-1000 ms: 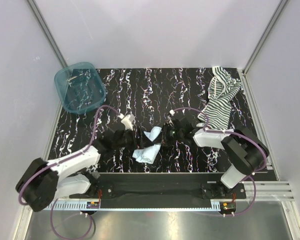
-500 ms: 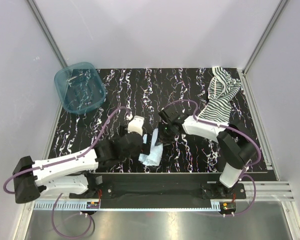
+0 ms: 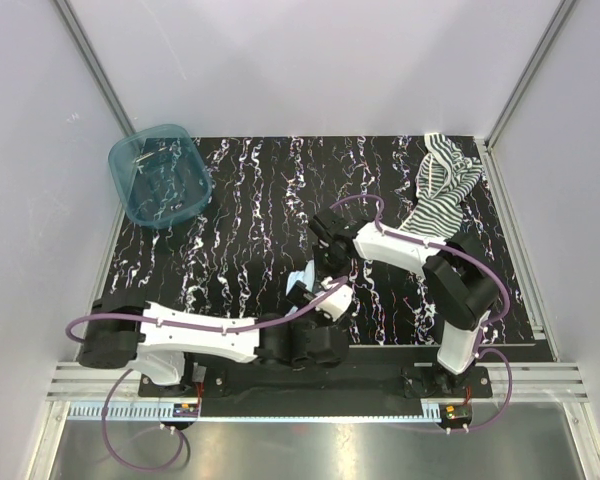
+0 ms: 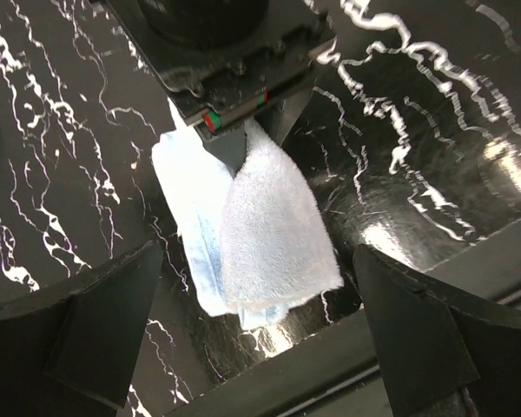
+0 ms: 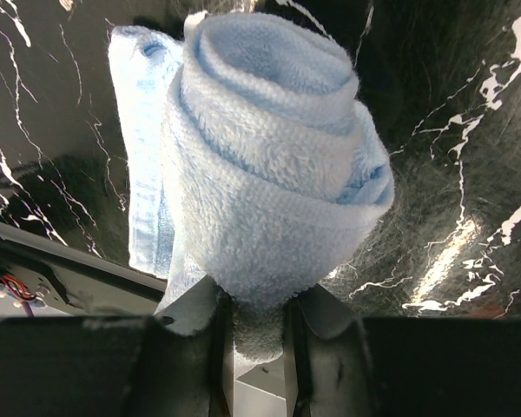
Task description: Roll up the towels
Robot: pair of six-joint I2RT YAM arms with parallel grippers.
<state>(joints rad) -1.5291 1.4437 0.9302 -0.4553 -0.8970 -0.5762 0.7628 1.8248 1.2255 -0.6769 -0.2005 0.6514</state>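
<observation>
right hand (image 5: 259, 323) – clamped on rolled blue towel (image 5: 269, 174), by near edge of desk (image 3: 260, 190) | left hand (image 4: 259, 306) – spread apart, facing it | striped towel (image 3: 440, 195) – crumpled, far-right corner

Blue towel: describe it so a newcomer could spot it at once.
On the black marbled table, look slightly toward the near edge from the centre. The blue towel is there, a loose roll pinched in the right gripper. It is plain pale blue, unlike the dark striped towel heaped at the far right corner.
</observation>
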